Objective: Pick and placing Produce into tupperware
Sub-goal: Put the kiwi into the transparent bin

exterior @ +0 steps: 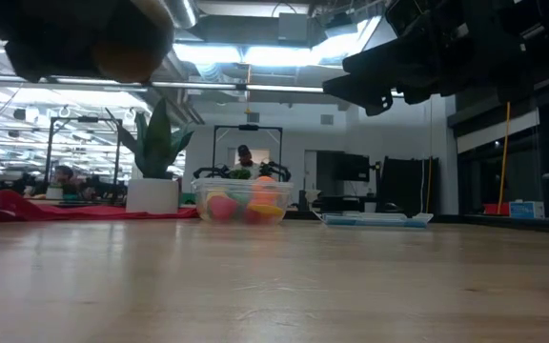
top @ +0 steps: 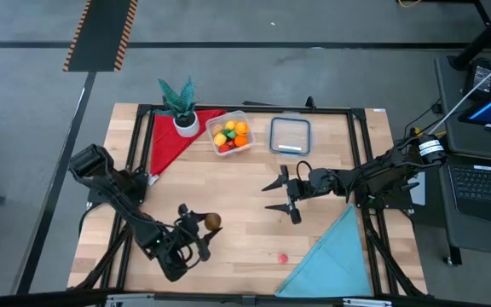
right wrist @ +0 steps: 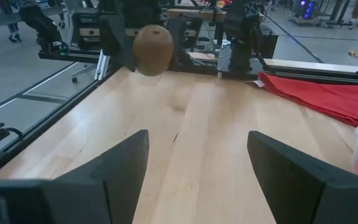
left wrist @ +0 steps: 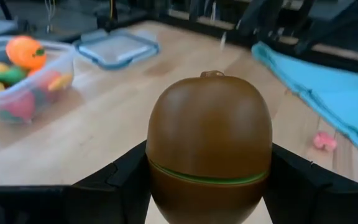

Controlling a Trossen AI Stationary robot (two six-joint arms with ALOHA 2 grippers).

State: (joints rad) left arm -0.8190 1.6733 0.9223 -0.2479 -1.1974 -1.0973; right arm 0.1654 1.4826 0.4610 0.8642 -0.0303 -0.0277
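A brown kiwi-like piece of produce (left wrist: 210,137) is lifted over the near-left part of the table, with my left gripper (top: 205,227) shut on it. It also shows as the brown piece (top: 214,222) in the high view and the brown piece (right wrist: 153,50) in the right wrist view. The clear tupperware (top: 232,134) stands on the table at the far middle with several coloured produce pieces inside. A small pink piece (top: 283,257) lies near the front. My right gripper (top: 280,194) hangs open over the table's middle, with nothing between its fingers. My left gripper pinches the brown piece between its two fingers (left wrist: 122,180), one on each side of its wide middle (left wrist: 157,168), at the green seam. The fingers come nearly level from the table's near left. The piece hangs clear of the table, its stem end pointing up.
A green potted plant (top: 180,107) stands on a red cloth (top: 167,143) at the far left. A flat clear lid (top: 290,135) lies right of the tupperware. A light blue cloth (top: 335,256) covers the near right corner. Bare wood lies between the grippers and the container.
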